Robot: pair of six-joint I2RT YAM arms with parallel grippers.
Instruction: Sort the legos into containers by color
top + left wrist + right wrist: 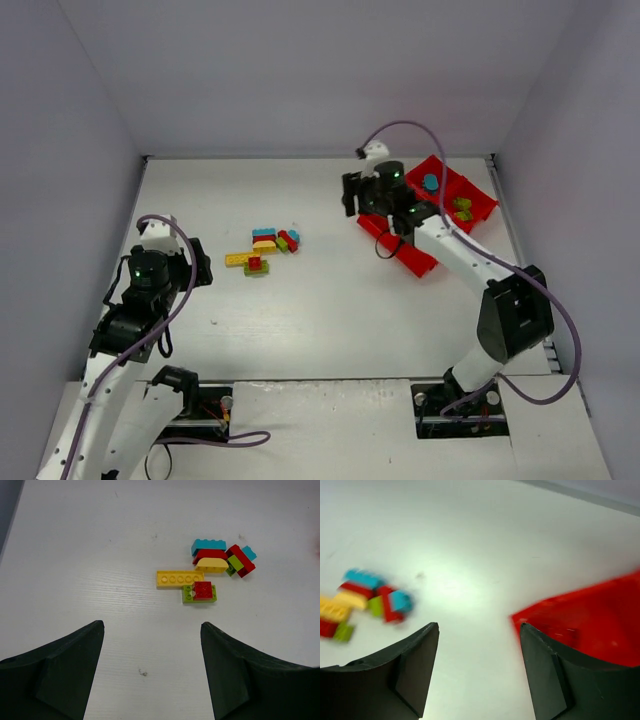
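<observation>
Blurred legos [375, 604] and edge-cropped red tray [600, 615] in right wrist view

White, faintly grained table [330, 330], lying beneath the left gripper [152, 625]. A dark speck [143, 673] marks it, seen between that gripper's fingers. Pale grey walls [300, 70] enclose the table on three sides. Ahead of the right gripper [479, 626], a grey strip [585, 496] borders the table's far edge.

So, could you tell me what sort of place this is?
Probably a robotics lab cell: plain white walls box in a white table, the left arm and right arm are bolted at its near edge, and the props are a pile of legos and a red tray.
</observation>
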